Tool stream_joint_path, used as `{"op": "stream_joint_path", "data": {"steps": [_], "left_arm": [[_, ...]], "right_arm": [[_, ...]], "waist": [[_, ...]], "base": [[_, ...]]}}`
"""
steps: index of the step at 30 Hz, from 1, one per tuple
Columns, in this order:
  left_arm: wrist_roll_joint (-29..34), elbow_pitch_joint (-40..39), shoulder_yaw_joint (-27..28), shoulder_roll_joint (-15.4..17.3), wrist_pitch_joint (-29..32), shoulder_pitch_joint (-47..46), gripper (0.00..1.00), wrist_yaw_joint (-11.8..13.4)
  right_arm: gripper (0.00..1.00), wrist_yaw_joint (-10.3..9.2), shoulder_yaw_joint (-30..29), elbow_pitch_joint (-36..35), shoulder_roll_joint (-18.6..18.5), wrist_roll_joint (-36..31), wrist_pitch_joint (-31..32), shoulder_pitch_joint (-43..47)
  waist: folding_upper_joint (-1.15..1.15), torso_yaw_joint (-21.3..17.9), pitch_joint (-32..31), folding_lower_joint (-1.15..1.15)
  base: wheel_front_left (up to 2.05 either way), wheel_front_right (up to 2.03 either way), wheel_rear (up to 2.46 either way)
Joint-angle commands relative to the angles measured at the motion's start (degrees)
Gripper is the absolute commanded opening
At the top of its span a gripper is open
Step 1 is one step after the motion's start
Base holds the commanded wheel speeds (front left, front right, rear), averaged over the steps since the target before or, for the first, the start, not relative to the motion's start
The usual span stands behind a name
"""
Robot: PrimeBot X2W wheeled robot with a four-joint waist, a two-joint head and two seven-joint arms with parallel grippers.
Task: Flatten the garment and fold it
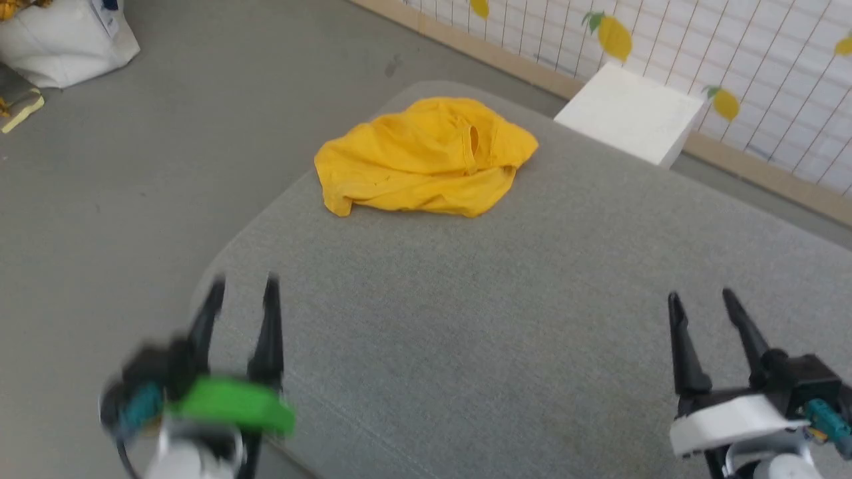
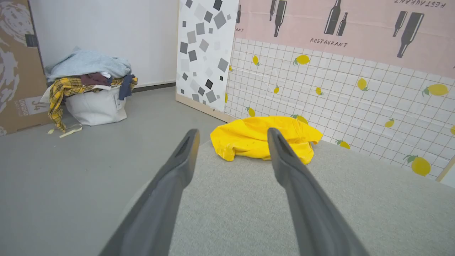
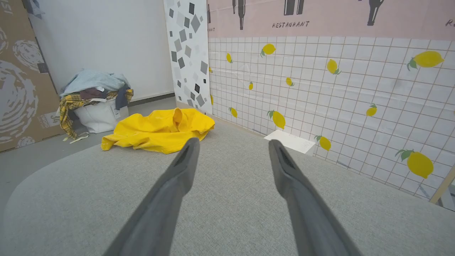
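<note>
Dark-fingered left gripper [image 1: 243, 285] and right gripper [image 1: 699, 294] hover empty, jaws wide, over the near edge of a grey fabric pad [image 1: 466, 346]. Crumpled bright yellow cotton T-shirt [image 1: 419, 159] lies at its far corner, long axis left-right. Beyond, a pink banner [image 2: 369, 25] reads "RESTAURANT".

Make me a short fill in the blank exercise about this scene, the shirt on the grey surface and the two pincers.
1. The crumpled garment is coloured ____.
2. The left pincer and the right pincer both stand ____, holding nothing.
3. The white bag on the floor is heaped with ____.
4. The tiled wall is printed with yellow ____.
Missing words: yellow; open; clothes; lemons.
</note>
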Motion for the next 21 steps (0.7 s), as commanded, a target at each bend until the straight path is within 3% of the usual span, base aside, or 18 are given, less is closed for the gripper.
{"op": "stream_joint_path", "data": {"steps": [1, 7, 12, 21], "left_arm": [[-0.7, -1.08, -0.6, 1.42, 1.9, -4.57, 1.0, -0.68], [-4.59, -2.68, -2.75, 7.87, 12.0, -21.27, 1.0, -1.9], [-8.53, 0.79, -3.82, 12.81, 18.19, -34.15, 1.0, -2.13], [-11.85, 11.05, -5.97, 17.99, 21.91, -50.52, 1.0, -2.19]], "right_arm": [[1.0, -0.1, -0.44, -0.9, 0.02, -0.87, -0.34, -1.7], [1.0, -0.1, -0.48, -4.78, 0.02, -3.47, 0.56, -3.3], [1.0, -0.1, 0.61, -10.3, 0.02, -5.44, 3.52, -5.03], [1.0, -0.1, 3.14, -22.47, -0.43, -9.97, 10.37, -8.11]], "waist": [[0.0, -0.15, 2.69, 0.0], [0.0, -1.73, 7.19, 0.0], [0.0, -4.03, 11.99, 0.0], [0.0, -7.92, 22.85, 0.0]], "base": [[0.0, 0.0, 0.0], [0.0, 0.0, 0.0], [0.0, 0.0, 0.0], [0.0, 0.0, 0.0]]}}
